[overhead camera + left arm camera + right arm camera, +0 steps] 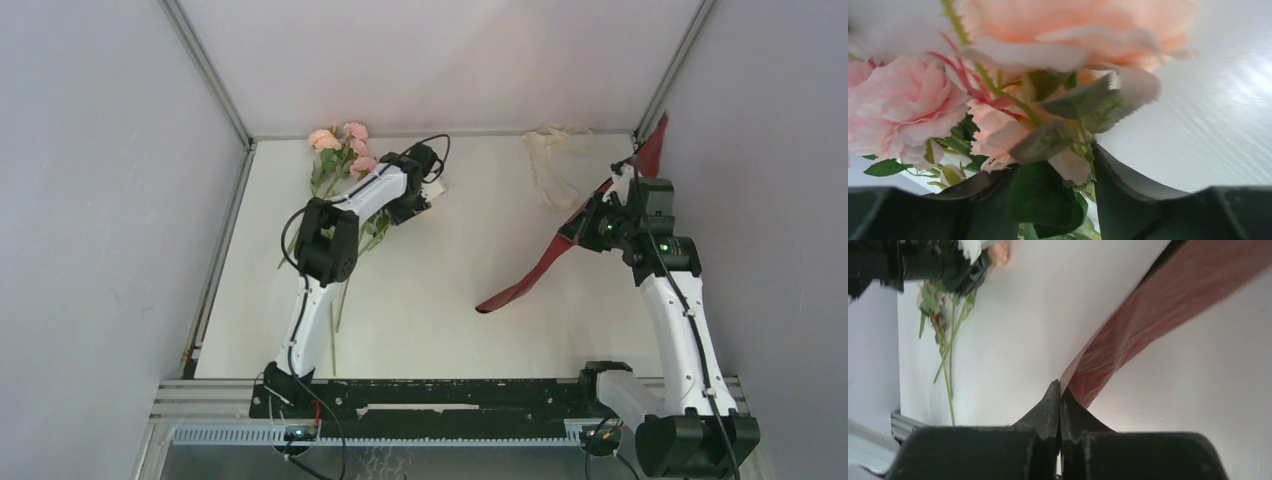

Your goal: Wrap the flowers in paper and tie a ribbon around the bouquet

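My left gripper, half open around the flowers at the upper left, should close on all stalks just under the blooms (not on petals), while my right gripper pinches the paper, lifted at right.

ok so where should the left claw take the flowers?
At the leafy neck just under the blooms, coming down from above with the jaws across the stalks. The flowers lie flat on the table. Their stalks bunch at that neck and splay apart toward the near edge. The left claw sits there now, leaves between its jaws.
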Tool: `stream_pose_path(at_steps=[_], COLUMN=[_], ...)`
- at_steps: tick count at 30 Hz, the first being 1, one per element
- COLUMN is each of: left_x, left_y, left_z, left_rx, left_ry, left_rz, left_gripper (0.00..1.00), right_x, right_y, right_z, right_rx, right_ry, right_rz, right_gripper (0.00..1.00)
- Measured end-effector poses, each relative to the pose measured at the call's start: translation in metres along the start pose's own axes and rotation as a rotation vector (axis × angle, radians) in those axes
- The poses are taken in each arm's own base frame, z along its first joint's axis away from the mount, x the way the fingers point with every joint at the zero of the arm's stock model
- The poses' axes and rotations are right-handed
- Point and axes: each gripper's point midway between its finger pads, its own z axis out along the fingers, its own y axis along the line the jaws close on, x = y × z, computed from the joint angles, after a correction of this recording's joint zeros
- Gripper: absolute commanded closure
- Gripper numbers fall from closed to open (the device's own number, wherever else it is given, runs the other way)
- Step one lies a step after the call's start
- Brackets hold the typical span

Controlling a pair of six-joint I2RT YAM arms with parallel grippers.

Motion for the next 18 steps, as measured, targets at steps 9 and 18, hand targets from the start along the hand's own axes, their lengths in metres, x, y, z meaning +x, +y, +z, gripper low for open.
stream_pose_path(at_steps=[9,18], left_x=[0.061,0.098], left_y=[0.088,0.102], left_z=[0.02,-0.003], left_rx=[-0.072,0.061], left_ry=[0.035,-0.073], left_rz=[-0.336,-0.542], left_gripper=[0.56,0.21], right_x=[0.038,0.056], right_y=[0.106,0.201], right_z=[0.014,0.042], right_rx=[-0.246,-0.37], right_ry=[0.173,0.201], right_rz=[-0.286,-0.445], right_gripper=[1.0,1.0])
